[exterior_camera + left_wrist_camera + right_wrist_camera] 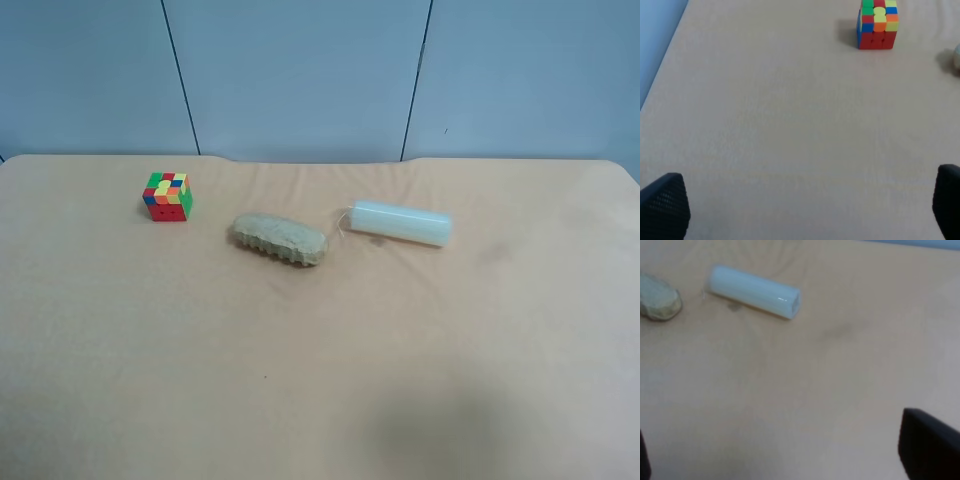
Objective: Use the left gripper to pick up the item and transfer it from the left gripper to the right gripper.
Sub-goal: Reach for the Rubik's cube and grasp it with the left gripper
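The item, a small multicoloured puzzle cube (168, 196), sits on the peach tablecloth at the far left of the exterior high view. No arm shows in that view. In the left wrist view the cube (877, 25) lies well ahead of the left gripper (805, 210). That gripper's two black fingertips (665, 205) stand wide apart with only bare cloth between them, so it is open. The right gripper (790, 455) is open too, with one black finger (930, 445) showing at the frame's corner and nothing held. The cube is out of the right wrist view.
A tan ridged lump (280, 240) lies mid-table and a white cylinder (400, 222) lies on its side beside it. Both also appear ahead of the right gripper: cylinder (754, 291), lump (659, 299). A blue wall (300, 70) backs the table's far edge.
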### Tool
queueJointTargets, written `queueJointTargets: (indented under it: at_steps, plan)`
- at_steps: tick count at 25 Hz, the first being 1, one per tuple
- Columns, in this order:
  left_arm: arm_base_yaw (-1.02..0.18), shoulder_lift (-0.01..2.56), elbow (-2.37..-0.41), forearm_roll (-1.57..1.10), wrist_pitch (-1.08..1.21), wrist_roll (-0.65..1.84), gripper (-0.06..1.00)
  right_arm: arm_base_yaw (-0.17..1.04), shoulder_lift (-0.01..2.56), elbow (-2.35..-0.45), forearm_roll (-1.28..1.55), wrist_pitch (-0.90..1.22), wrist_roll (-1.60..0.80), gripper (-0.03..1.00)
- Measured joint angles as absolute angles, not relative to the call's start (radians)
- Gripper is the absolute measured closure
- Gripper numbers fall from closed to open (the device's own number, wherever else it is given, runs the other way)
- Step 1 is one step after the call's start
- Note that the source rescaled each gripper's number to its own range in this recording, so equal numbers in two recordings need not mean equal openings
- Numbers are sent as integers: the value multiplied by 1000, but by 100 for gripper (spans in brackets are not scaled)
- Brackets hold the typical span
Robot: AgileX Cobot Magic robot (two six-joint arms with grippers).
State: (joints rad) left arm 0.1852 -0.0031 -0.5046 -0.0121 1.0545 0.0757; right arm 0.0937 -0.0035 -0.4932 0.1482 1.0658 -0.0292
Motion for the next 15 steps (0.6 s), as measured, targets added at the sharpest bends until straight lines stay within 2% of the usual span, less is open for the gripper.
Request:
queueJointTargets:
  at_steps: [15]
  plan:
    - [185, -3, -505, -12, 1055, 76, -6, 94, -4, -493, 148, 1066, -29, -2]
